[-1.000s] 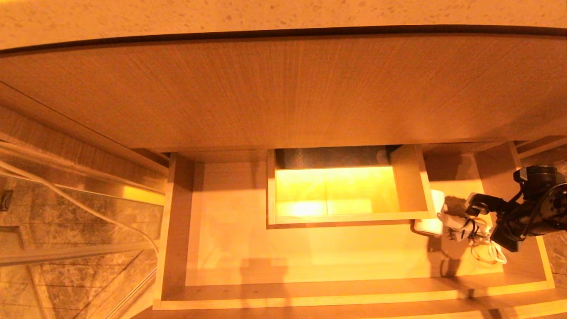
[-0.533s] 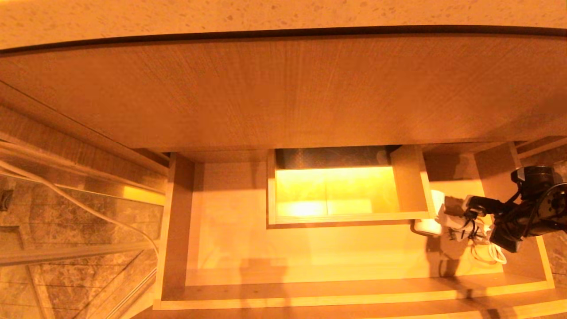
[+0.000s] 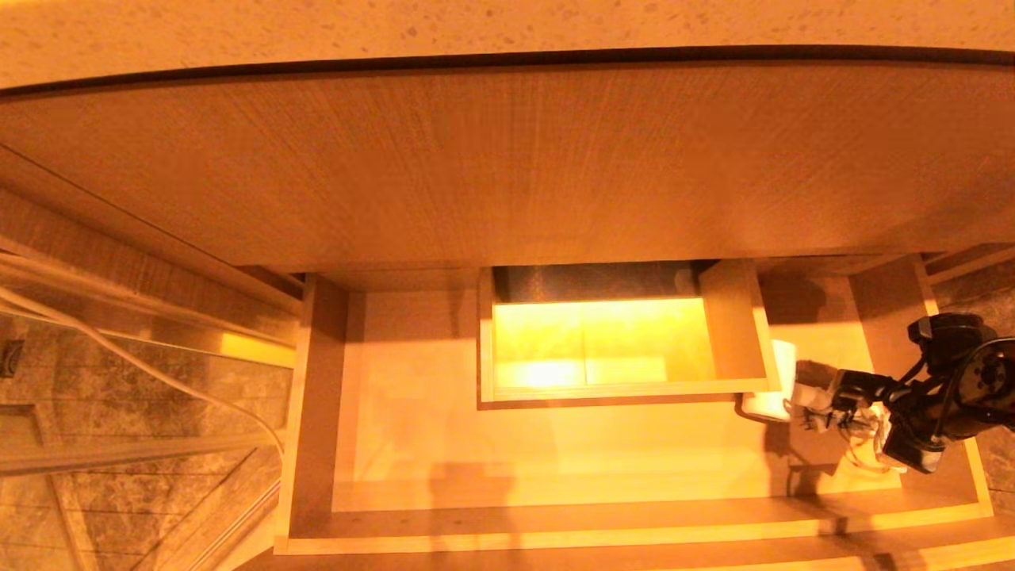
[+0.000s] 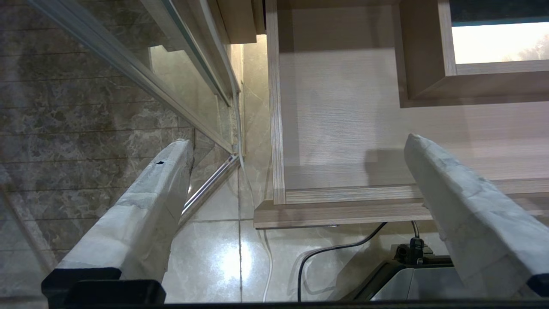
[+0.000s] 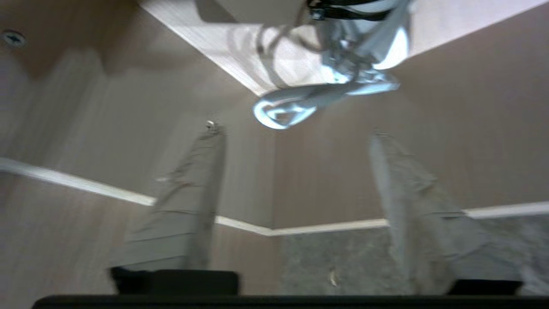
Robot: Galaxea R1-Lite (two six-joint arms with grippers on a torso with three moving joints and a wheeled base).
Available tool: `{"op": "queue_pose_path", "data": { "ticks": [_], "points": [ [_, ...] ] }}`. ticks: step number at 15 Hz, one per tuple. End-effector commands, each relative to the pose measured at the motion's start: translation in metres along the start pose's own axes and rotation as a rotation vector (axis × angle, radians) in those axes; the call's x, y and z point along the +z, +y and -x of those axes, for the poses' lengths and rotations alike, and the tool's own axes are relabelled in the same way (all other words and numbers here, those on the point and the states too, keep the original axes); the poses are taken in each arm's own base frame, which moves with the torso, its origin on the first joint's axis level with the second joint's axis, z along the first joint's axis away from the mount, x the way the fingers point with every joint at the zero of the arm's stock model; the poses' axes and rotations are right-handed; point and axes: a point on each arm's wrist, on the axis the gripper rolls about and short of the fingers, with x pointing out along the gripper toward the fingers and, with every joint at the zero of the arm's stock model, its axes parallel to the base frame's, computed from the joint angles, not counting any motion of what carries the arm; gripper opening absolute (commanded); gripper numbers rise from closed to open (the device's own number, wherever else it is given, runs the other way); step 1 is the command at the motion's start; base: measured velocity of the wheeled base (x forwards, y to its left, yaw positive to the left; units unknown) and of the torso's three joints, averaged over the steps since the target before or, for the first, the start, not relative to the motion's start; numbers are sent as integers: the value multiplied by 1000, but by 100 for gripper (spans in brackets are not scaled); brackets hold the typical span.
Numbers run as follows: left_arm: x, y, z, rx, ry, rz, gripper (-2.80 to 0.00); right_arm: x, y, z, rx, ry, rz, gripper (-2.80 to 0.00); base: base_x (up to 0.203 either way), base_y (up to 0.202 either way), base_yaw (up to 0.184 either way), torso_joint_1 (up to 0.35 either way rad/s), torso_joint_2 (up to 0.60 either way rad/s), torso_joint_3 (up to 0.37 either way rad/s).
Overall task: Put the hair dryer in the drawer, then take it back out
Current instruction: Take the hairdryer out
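The wide light-wood drawer (image 3: pixel 555 519) stands pulled out, its pale floor lit. At its right end, beside the boxed cut-out (image 3: pixel 733 333), the white hair dryer (image 3: pixel 773 388) rests with its looped cord (image 3: pixel 868 444) trailing toward the front. My right gripper (image 3: pixel 821 396) is just right of it, open, with nothing between its fingers. The right wrist view has the hair dryer (image 5: pixel 364 47) and its cord loop (image 5: pixel 283 109) just beyond the right gripper (image 5: pixel 294 133). My left gripper (image 4: pixel 296 141) hangs open over the drawer's front left corner (image 4: pixel 343 195).
A tall wood-grain panel (image 3: pixel 507 159) rises behind the drawer under a speckled countertop (image 3: pixel 507 24). A glass partition (image 3: pixel 135 381) and marble floor lie to the left. A black cable (image 4: pixel 326 253) runs across the tiled floor below the drawer front.
My right gripper has shifted slightly toward the drawer's front and sits beside the hair dryer. The dryer's handle and cord have stayed about where they were. The left arm has not moved.
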Motion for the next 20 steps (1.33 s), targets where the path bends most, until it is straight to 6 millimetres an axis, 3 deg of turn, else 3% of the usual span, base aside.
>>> {"op": "queue_pose_path", "data": {
  "ticks": [1,10,20],
  "points": [
    [0,0,0,0,0,0,0,-2,4,-9,31,14,-5,0,0,0,0,0,0,0],
    [0,0,0,0,0,0,0,8,-3,-56,50,19,-74,0,0,0,0,0,0,0],
    [0,0,0,0,0,0,0,10,1,-71,58,23,-80,0,0,0,0,0,0,0]
  ]
}}
